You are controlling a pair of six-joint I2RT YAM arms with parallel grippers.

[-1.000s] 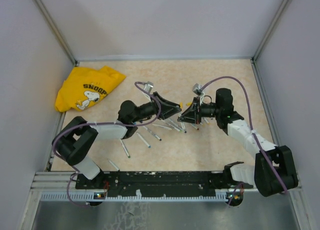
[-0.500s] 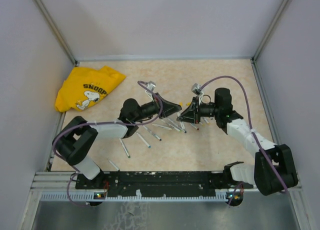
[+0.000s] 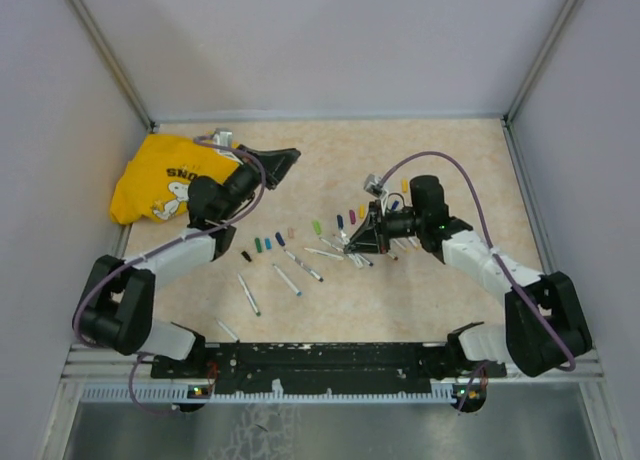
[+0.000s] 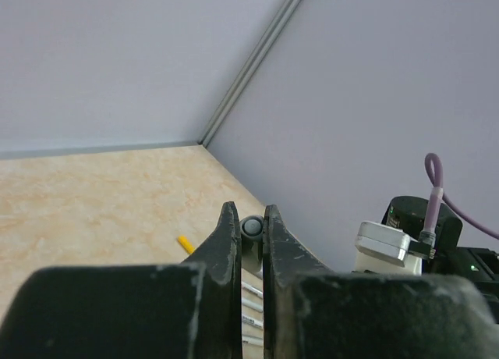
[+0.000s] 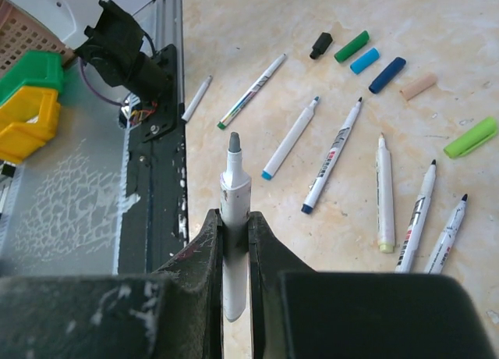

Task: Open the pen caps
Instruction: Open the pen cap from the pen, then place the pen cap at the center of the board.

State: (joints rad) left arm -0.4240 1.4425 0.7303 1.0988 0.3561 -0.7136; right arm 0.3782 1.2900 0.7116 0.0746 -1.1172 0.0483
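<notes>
My left gripper (image 3: 291, 155) is raised at the back left, near the yellow shirt. In the left wrist view it (image 4: 249, 212) is shut on a small grey pen cap (image 4: 253, 228), seen end-on between the jaws. My right gripper (image 3: 352, 248) at mid-table is shut (image 5: 234, 220) on a white pen barrel whose bare grey tip (image 5: 234, 144) sticks out. Loose pen caps lie in a row on the table: black (image 5: 320, 44), green (image 5: 352, 46), light blue (image 5: 364, 60), dark blue (image 5: 387, 74), beige (image 5: 419, 86), lime (image 5: 471, 137). Several uncapped pens (image 5: 331, 158) lie beside them.
A yellow Snoopy shirt (image 3: 175, 180) lies crumpled at the back left corner. Grey walls enclose the table on three sides. A black rail (image 3: 300, 358) runs along the near edge. A yellow cap (image 4: 185, 243) lies apart at the back right. Green and yellow bins (image 5: 27, 101) sit beyond the rail.
The left gripper closed at the pen in the right gripper, then swung left and back with the grey cap. The right gripper shifted slightly left. The cap row is now uncovered.
</notes>
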